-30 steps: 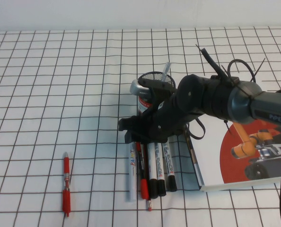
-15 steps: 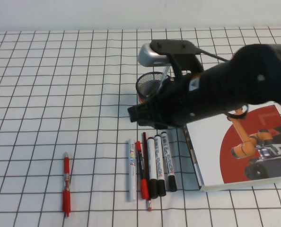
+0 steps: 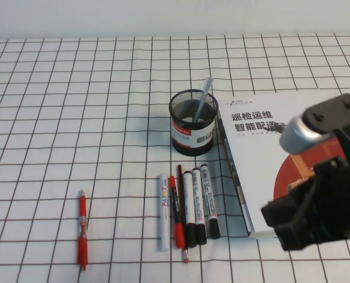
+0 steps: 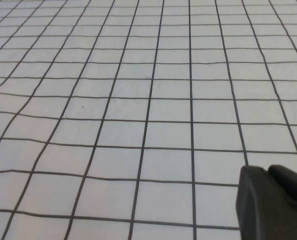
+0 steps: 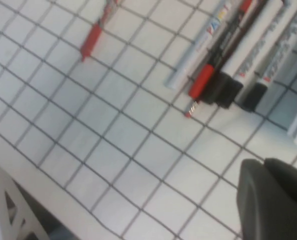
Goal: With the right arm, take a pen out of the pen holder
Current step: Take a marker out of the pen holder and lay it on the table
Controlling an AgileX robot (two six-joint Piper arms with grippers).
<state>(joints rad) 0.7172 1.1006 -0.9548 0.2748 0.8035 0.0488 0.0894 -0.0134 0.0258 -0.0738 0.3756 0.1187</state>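
The black mesh pen holder [image 3: 192, 121] stands mid-table with one silver pen [image 3: 203, 97] leaning in it. In front of it several pens and markers [image 3: 190, 206] lie side by side on the checked cloth; the right wrist view shows the same row [image 5: 223, 75]. My right gripper [image 3: 278, 221] hovers high over the front right, above the book's near corner, shut and holding nothing; its fingers meet in the wrist view [image 5: 263, 165]. My left gripper [image 4: 267, 172] is shut over bare cloth and does not appear in the high view.
A book [image 3: 269, 147] with a red robot picture lies right of the holder, a strip of bare cloth away from the marker row's side. A lone red pen [image 3: 82, 230] lies at the front left, also in the right wrist view [image 5: 95, 35]. The table's front edge [image 5: 18, 165] is close below the right gripper.
The right arm has pulled back from over the holder and laid-out pens to the front right. Its jaws have gone from wide open to shut, empty.
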